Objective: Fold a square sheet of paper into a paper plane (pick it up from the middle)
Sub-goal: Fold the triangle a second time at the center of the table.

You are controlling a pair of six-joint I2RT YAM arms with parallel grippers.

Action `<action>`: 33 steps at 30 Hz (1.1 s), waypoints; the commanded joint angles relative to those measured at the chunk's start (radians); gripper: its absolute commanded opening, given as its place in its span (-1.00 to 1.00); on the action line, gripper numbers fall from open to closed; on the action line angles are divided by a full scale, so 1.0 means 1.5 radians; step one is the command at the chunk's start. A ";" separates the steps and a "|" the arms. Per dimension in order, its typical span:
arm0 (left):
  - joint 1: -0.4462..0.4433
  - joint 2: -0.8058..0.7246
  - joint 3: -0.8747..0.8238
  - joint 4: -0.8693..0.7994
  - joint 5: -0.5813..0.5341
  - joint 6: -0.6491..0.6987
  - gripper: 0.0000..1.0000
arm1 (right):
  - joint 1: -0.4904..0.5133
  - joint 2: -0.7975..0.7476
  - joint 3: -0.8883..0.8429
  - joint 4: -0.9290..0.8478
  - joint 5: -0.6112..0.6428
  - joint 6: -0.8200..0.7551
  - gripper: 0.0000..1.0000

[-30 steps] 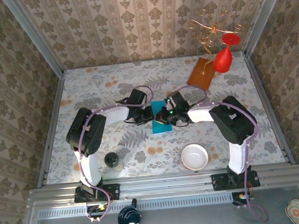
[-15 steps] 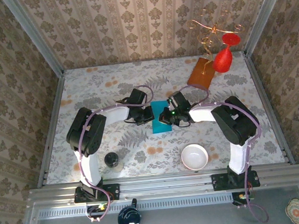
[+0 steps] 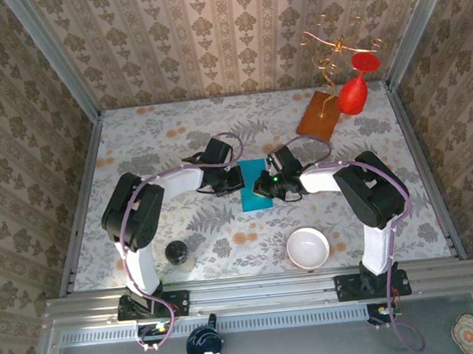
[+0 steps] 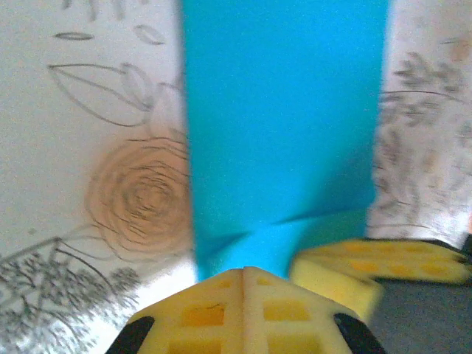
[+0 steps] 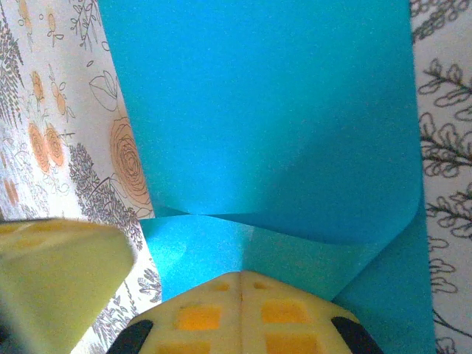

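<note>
Right arm [image 3: 328, 177] nudged right, paper [image 3: 252, 188] unmoved on the tabletop [image 3: 175, 141]; left fingers [image 4: 214, 313] and right fingers [image 5: 206, 317] fully shut with tips at its curled flap, grip unclear; light, floppy, slick sheet, likely best pinched at a crease.

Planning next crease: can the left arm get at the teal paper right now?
Likely yes: the left gripper, shut, sits at the edge of the paper, nothing between. The right gripper, also shut, is close beside and may crowd it.
</note>
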 commanded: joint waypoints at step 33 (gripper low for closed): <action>-0.067 -0.002 -0.064 0.015 0.030 -0.025 -0.91 | -0.009 0.038 -0.034 -0.088 0.056 0.037 -1.00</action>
